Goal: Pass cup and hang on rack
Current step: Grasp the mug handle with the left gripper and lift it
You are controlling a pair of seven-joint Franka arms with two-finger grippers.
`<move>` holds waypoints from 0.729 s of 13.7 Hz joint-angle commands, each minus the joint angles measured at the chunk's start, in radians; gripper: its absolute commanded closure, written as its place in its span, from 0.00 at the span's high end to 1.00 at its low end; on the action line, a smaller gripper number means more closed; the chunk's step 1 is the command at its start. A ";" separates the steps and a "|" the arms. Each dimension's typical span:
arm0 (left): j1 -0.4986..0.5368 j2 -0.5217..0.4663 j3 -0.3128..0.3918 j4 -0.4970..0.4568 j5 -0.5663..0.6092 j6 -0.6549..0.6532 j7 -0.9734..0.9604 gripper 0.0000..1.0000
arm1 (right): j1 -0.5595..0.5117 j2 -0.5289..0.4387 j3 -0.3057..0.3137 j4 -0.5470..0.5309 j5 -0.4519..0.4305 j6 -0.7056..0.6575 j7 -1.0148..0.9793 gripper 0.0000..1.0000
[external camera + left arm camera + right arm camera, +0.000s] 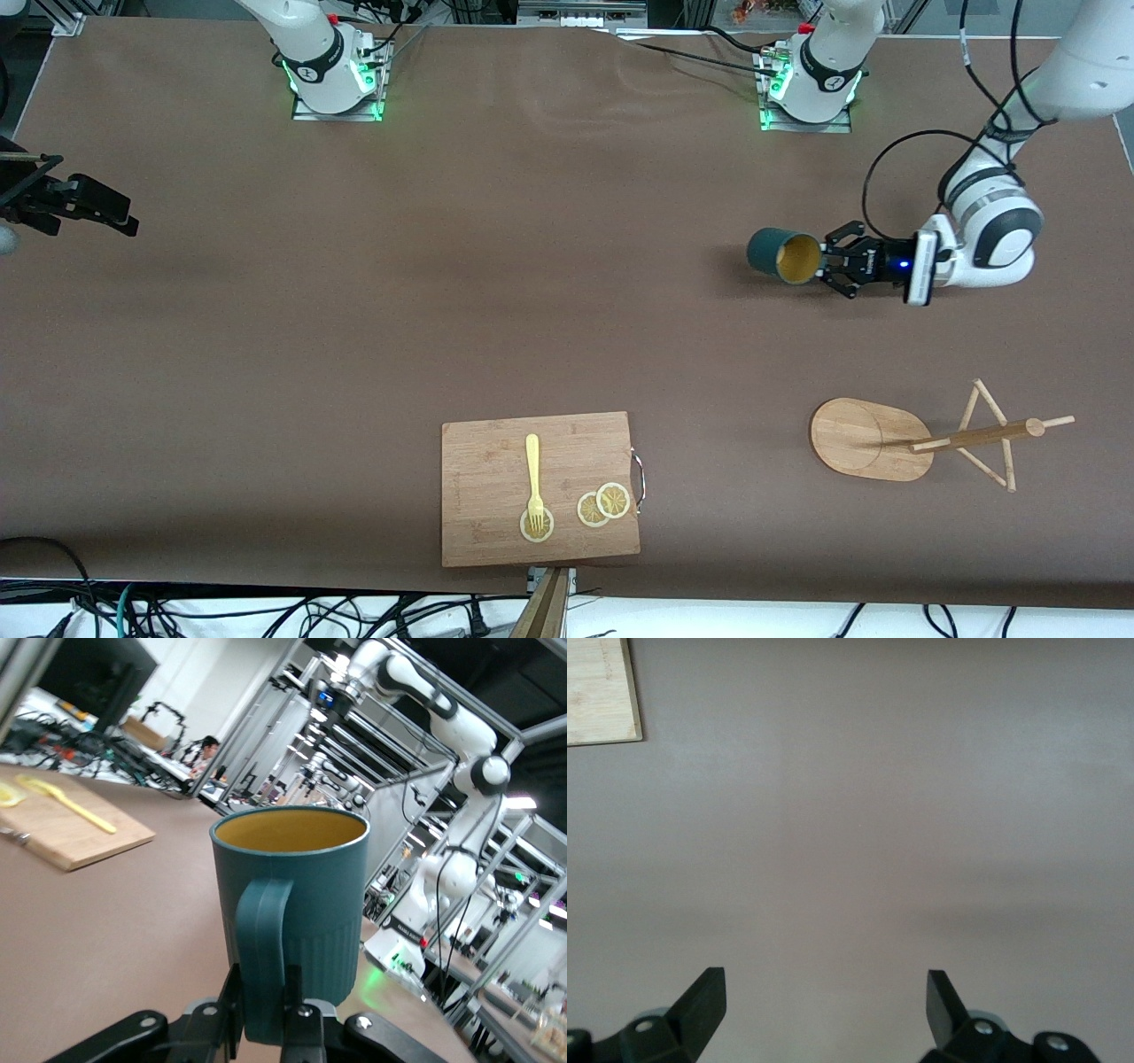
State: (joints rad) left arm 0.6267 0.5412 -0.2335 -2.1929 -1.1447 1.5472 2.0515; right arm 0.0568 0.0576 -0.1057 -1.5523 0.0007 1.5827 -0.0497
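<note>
While the cup (783, 255) hangs in the air roughly upright, the left pincer (831, 262) is squeezed tight on its loop handle (263, 961). It is up over the worktop (496, 292) near the left arm's end, about midway between the edge where the robot bases stand and the rack (921, 439).

It looks small and light, hard and stiff, so it will not bend. Its ribbed outside should give a bit of grip, but it could swing or slip, since only the thin handle is held. The other arm could best take it by the round body or the rim, leaving the handle free for a peg.

Standing on its base, the rack rests close to the worktop's front edge at the left arm's end, its pegs pointing sideways. Hanging looks doable that way.

At the right arm's end, the right pincer (89, 208) waits over the worktop's side edge with its fingers (700, 1005) spread wide, holding nothing.

Between the two arms lies lots of bare worktop for the pass. A cutting board (540, 487) with a fork (533, 474) and lemon slices (604, 505) sits by the front edge, well out of the way.
</note>
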 commanded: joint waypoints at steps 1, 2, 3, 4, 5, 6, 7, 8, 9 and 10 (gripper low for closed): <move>0.092 -0.064 -0.006 -0.027 0.031 -0.032 -0.218 0.00 | -0.011 0.005 0.012 0.020 -0.007 -0.013 0.007 1.00; 0.120 -0.072 -0.006 -0.025 0.031 -0.036 -0.323 0.00 | -0.011 0.005 0.012 0.020 -0.007 -0.013 0.007 1.00; 0.136 -0.075 -0.006 -0.010 0.033 -0.038 -0.426 0.00 | -0.012 0.005 0.012 0.020 -0.007 -0.012 0.005 1.00; 0.149 -0.078 -0.006 0.007 0.033 -0.039 -0.514 0.00 | -0.011 0.005 0.012 0.020 -0.007 -0.013 0.005 1.00; 0.165 -0.079 -0.007 0.024 0.033 -0.039 -0.604 0.00 | -0.012 0.005 0.012 0.020 -0.007 -0.013 0.005 1.00; 0.171 -0.081 -0.010 0.030 0.031 -0.042 -0.688 0.00 | -0.011 0.005 0.012 0.020 -0.007 -0.013 0.005 1.00; 0.173 -0.081 -0.009 0.036 0.022 -0.050 -0.773 0.00 | -0.012 0.005 0.012 0.020 -0.007 -0.010 0.004 1.00; 0.174 -0.081 -0.007 0.073 0.022 -0.053 -0.859 0.00 | -0.012 0.005 0.011 0.020 -0.007 -0.012 0.004 1.00; 0.176 -0.083 -0.007 0.111 0.022 -0.071 -0.946 0.00 | -0.012 0.005 0.011 0.020 -0.007 -0.012 0.004 1.00; 0.180 -0.081 -0.007 0.154 0.022 -0.099 -1.043 0.00 | -0.012 0.005 0.011 0.020 -0.007 -0.012 0.004 1.00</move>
State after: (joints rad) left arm 0.7931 0.4770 -0.2330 -2.1096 -1.1280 1.4980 1.1774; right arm 0.0567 0.0576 -0.1056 -1.5523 0.0007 1.5827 -0.0497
